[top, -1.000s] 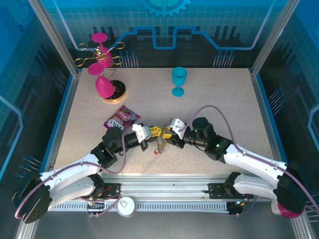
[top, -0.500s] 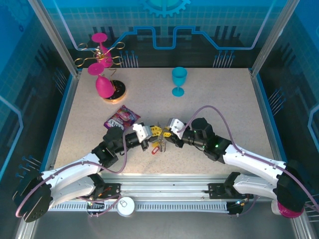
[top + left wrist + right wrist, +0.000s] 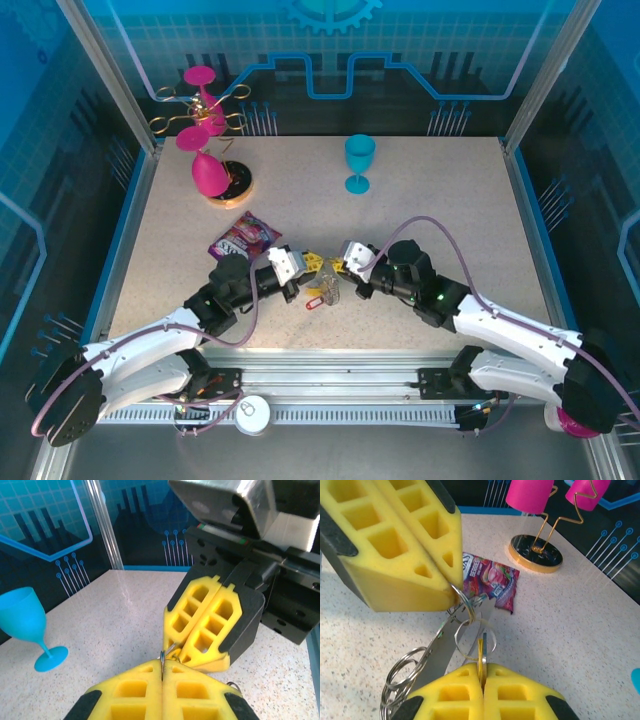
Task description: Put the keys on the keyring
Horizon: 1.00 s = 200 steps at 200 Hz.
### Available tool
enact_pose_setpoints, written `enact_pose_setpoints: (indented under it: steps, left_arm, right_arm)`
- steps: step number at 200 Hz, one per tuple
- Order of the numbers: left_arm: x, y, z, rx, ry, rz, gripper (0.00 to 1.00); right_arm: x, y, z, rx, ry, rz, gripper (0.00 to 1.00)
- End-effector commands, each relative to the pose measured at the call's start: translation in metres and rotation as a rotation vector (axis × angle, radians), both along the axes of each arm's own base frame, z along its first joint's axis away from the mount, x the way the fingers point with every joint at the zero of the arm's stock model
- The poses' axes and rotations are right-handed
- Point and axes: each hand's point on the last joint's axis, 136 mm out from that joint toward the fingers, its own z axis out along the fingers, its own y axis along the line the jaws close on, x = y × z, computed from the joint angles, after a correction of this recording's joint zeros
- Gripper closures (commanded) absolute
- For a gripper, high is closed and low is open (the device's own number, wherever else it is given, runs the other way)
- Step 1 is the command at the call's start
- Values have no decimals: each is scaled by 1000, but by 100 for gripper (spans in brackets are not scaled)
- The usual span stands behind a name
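1. Top external: left gripper [image 3: 308, 265] and right gripper [image 3: 334, 268] meet tip to tip over the front middle of the table [image 3: 450, 220]. The keyring [image 3: 322, 284] hangs just below the meeting point, with its red clip [image 3: 313, 298] lowest; cannot tell whether the clip touches the table
2. Right wrist: right gripper's fingers are pressed together, pinching the near edge of a thin wire loop of the keyring, with a yellow piece at the seam
3. Right wrist: left gripper's fingers are also pressed together, tips pinching a small metal ring. The keys [image 3: 440, 652] slant down-left from that ring as a flat silver blade, with split rings [image 3: 400, 675] at the lower end
4. Left wrist: a thin ring edge sticks out of the left gripper's seam, right gripper's tips just beyond it
5. Snack packet [image 3: 490, 577] lies near; blue goblet [image 3: 359, 163] stands well apart
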Motion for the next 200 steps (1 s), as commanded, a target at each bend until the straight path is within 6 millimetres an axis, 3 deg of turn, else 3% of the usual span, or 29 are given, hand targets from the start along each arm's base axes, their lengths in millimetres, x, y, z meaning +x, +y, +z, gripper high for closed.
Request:
enact_pose_setpoints:
  steps: [1,36,69,83,100,123,133,136,153,178,200]
  left_arm:
    - [2,1,6,6,-17,13,100]
    - [4,1,-3,27,5,23,99]
    - [3,3,-2,19,9,32,55]
    - [3,11,4,-9,-2,67,22]
    - [4,28,15,-62,-17,148,8]
    - [16,72,35,-172,-29,387,5]
    - [22,94,40,-204,-30,503,5]
    - [23,101,41,-211,-32,538,5]
    - [28,134,45,-233,-38,707,5]
    - [30,158,47,-251,-43,826,5]
    - [31,166,47,-265,-37,872,5]
  right_arm:
    - [-3,1,22,-22,-59,17,100]
    - [-4,-1,33,-52,-76,25,100]
    - [-1,-1,33,-87,-76,19,100]
    - [2,1,33,-105,-75,21,100]
    - [6,7,33,-123,-71,30,100]
    - [14,22,32,-140,-60,59,100]
    - [17,28,23,-158,-46,73,100]
    - [20,32,32,-142,-59,75,100]
    - [26,46,36,-126,-57,95,100]
    - [33,62,41,-108,-47,112,100]
    - [51,50,25,-116,40,64,100]
